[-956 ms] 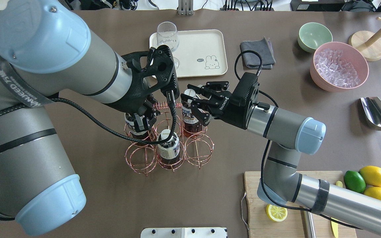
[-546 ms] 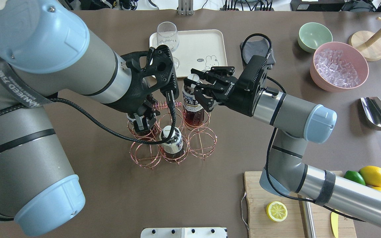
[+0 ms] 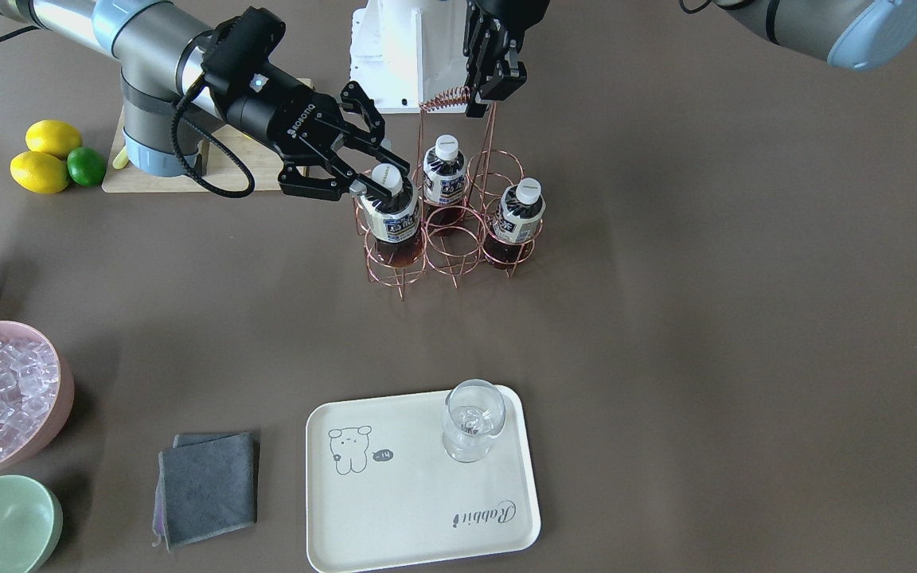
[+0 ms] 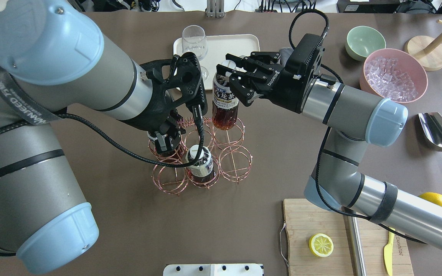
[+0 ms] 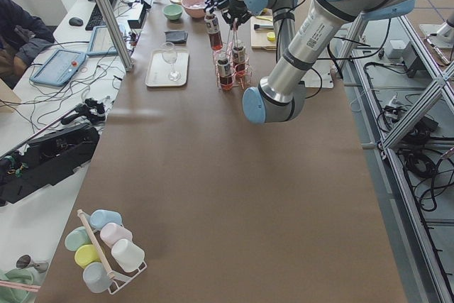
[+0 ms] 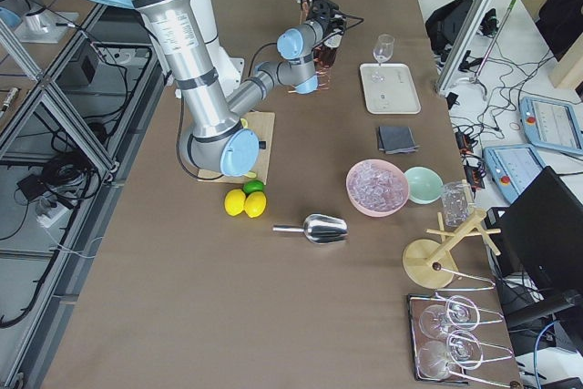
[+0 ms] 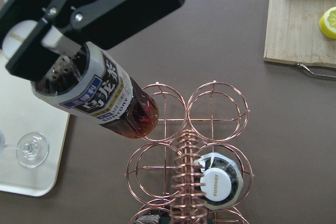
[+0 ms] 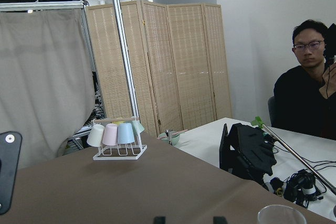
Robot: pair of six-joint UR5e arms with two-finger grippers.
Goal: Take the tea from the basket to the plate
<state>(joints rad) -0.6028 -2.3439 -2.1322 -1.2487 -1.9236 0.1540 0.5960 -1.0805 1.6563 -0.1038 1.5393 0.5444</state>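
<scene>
My right gripper (image 4: 230, 78) is shut on the neck of a tea bottle (image 4: 225, 101) and holds it tilted, with its base just above the basket's far right cell. The same bottle shows in the front view (image 3: 393, 221) and the left wrist view (image 7: 100, 98). My left gripper (image 4: 163, 140) is shut on the coiled handle (image 3: 446, 99) of the copper wire basket (image 4: 233, 165). Two more tea bottles (image 3: 444, 179) (image 3: 518, 211) stand in its cells. The cream plate (image 4: 236, 50) lies beyond the basket.
A wine glass (image 4: 195, 42) stands on the plate's left part. A grey cloth (image 3: 208, 485), a green bowl (image 4: 365, 42) and a pink bowl of ice (image 4: 395, 76) lie to the right. A cutting board (image 4: 320, 222), a metal scoop (image 4: 437, 132) and a lemon (image 4: 437, 199) are nearer.
My right gripper has lifted the tea bottle up out of its cell and moved it toward the plate. My left gripper has stayed on the basket handle.
</scene>
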